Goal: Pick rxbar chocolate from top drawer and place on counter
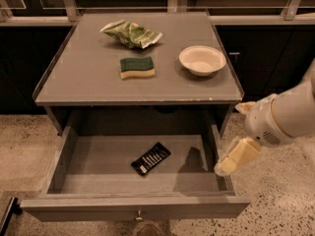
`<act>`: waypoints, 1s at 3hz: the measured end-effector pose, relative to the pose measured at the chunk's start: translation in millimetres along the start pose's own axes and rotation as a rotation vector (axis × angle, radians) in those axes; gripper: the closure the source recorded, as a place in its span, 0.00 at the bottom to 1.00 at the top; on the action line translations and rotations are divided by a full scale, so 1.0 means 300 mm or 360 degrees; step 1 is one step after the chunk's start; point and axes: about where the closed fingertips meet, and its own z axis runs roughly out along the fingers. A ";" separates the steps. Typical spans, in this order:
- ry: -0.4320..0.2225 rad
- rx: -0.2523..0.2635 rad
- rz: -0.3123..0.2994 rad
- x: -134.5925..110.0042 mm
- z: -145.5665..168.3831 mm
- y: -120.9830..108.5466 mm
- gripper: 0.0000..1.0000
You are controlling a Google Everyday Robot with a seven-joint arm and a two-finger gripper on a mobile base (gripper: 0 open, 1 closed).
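The rxbar chocolate (151,158), a flat black bar with white print, lies at an angle on the floor of the open top drawer (98,162), near its middle. The drawer is pulled out under the counter (83,85). My gripper (237,156), cream-coloured on a white arm, hangs over the drawer's right side wall, to the right of the bar and above it. It holds nothing that I can see. It casts a shadow on the drawer floor beside the bar.
On the counter are a green wrinkly snack bag (131,33) at the back, a green and yellow sponge (137,67) in the middle and a white bowl (202,59) at the right. The drawer has a small front knob (139,214). Dark cabinets stand behind; the floor is speckled.
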 end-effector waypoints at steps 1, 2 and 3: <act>-0.0111 -0.0039 0.0134 0.009 0.156 0.086 0.00; -0.0214 -0.0082 0.0165 -0.057 0.306 0.143 0.00; -0.0223 -0.0055 0.0161 -0.066 0.301 0.133 0.00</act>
